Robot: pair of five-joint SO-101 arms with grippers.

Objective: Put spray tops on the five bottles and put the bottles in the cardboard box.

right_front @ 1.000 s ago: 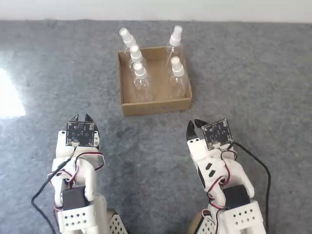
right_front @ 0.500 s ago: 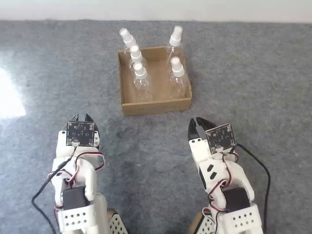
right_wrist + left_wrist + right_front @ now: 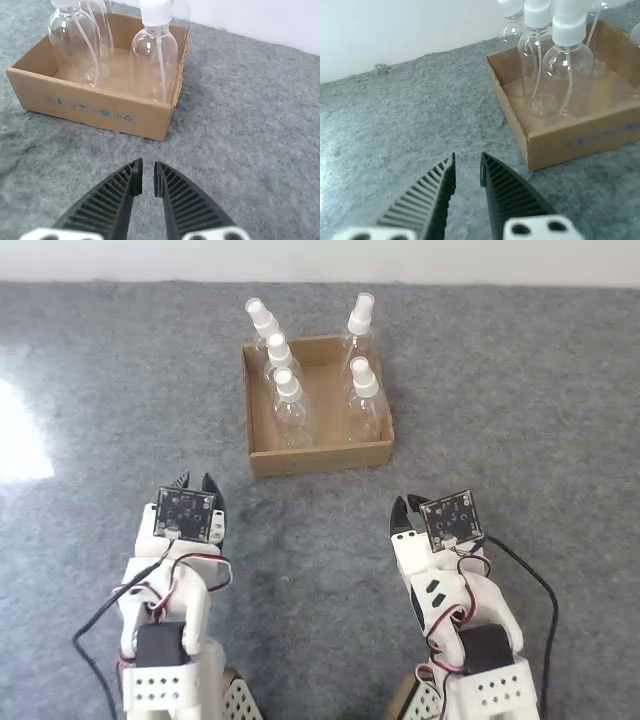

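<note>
**High view.** The cardboard box (image 3: 320, 458) sits on the grey table (image 3: 520, 390) close to its far edge, about midway between the left and right edges. A narrow strip of table lies between the box's back wall and that far edge. The five bottles (image 3: 287, 405) stand upright inside the box, three along its left wall and two along its right. Each carries a white spray top (image 3: 364, 377). Wide bare table lies on both sides of the box. The left gripper (image 3: 196, 480) hovers over the near half of the table, off the box's front left corner, with its jaws a little apart and nothing between them. The right gripper (image 3: 405, 506) hovers off the front right corner, well apart from the box, with its jaws almost together and empty. A band of open table separates both grippers from the box's front wall.

**Left wrist view.** The left gripper (image 3: 468, 160) shows a slim gap between its black ribbed fingers (image 3: 432, 192), over bare table (image 3: 395, 110). The near corner of the box (image 3: 580, 142) lies ahead and to one side. The bottles (image 3: 567, 65) rise well above its rim.

**Right wrist view.** The right gripper (image 3: 147, 164) has only a thin slit between its tips and grips nothing. The front wall of the box (image 3: 95, 107) lies ahead, with grey table (image 3: 250, 100) open between and beside it. A bottle (image 3: 154, 55) stands just inside the nearer corner.
</note>
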